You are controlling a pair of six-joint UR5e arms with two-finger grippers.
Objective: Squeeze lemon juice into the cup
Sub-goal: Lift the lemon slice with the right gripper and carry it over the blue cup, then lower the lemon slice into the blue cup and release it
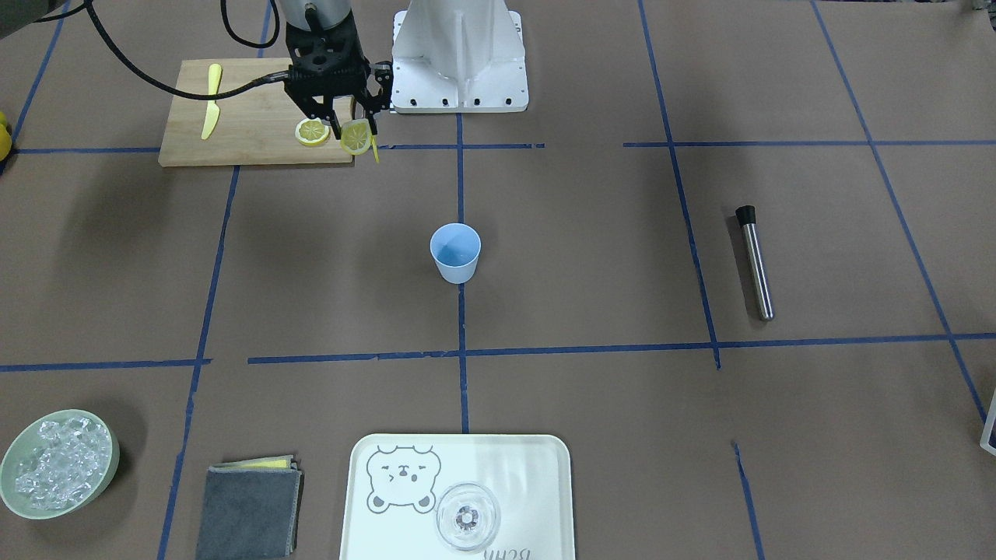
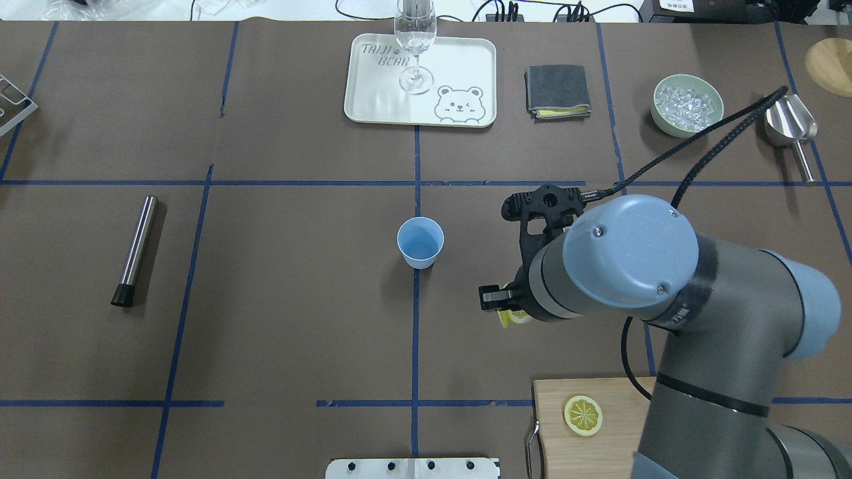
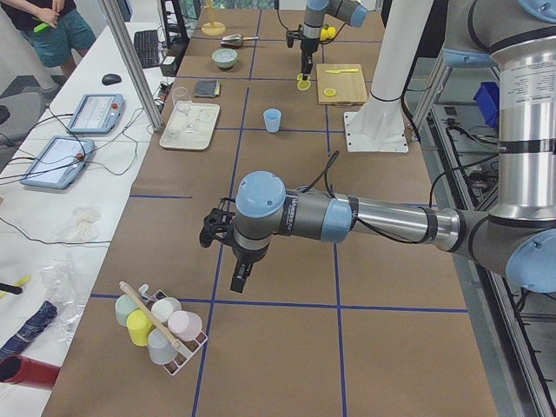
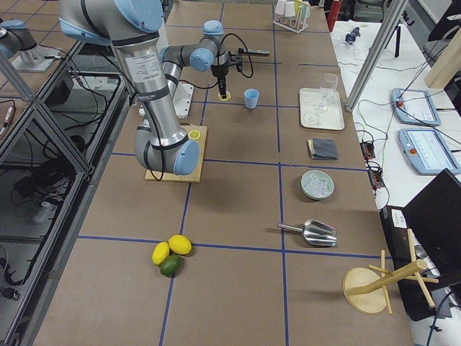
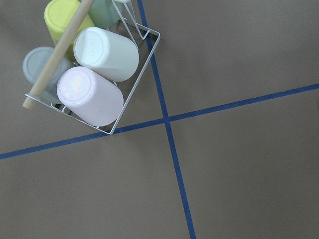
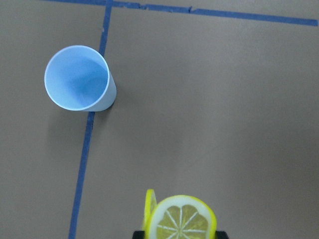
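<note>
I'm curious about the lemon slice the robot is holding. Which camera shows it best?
The right wrist view: the slice sits close at the bottom, segments clear. The front-facing view shows it small in the right gripper; overhead, the arm hides all but a sliver; side views show a speck.

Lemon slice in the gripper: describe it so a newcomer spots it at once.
Find the wooden cutting board by the robot's base, then the right gripper just off it, toward the blue cup. The lemon is the slice pinched in that gripper, in the air; its twin lies flat on the board.
</note>
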